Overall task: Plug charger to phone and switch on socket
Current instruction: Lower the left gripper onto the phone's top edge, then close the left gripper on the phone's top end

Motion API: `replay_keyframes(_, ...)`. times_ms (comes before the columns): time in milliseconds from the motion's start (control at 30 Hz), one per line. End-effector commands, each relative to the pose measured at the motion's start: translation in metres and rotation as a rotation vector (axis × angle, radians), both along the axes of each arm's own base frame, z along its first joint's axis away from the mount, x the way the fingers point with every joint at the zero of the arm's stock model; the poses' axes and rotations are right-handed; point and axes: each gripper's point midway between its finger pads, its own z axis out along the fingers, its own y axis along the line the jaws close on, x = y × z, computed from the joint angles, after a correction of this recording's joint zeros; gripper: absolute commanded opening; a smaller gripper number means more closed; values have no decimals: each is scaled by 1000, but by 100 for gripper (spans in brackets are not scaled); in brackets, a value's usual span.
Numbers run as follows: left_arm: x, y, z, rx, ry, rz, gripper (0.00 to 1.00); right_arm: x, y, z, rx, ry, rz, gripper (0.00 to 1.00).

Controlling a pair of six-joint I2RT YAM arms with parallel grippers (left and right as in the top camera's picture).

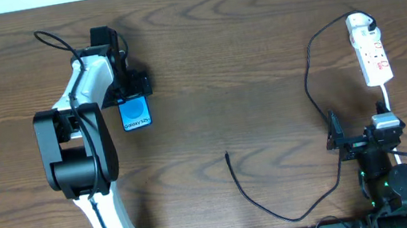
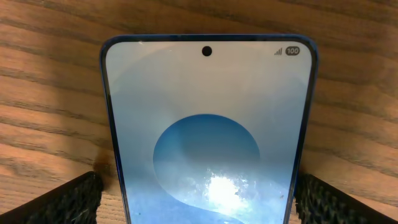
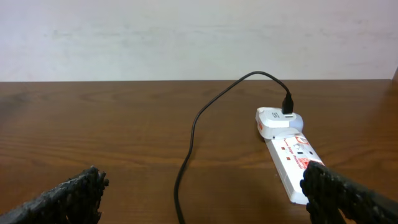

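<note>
Now | left gripper (image 2: pixel 202 200) spread astride Galaxy phone (image 2: pixel 208 118), likely to steady it | right gripper (image 3: pixel 205 200) spread, well right of it

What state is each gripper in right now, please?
Left gripper: open, fingers either side of the slim blue-screened smartphone.
Right gripper: open, holding nothing.

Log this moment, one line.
left pincer: open, straddling phone | right pincer: open, by socket near end | charger: white end on socket, tip loose on table
</note>
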Motion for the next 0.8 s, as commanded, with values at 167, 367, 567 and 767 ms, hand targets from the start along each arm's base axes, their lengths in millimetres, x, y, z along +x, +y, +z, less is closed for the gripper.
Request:
replay_keyframes(167,-32,3,-26,15,113,11,98,0,1,0,5,0,2,99)
replay_keyframes(367,-33,2,-26,12,116,10,98,0,1,0,5,0,2,99)
replay_keyframes(567,-33,2,-26,12,115,10,98,0,1,0,5,0,2,99)
replay_keyframes(767,-33,2,-26,12,115,10,98,0,1,0,5,0,2,99)
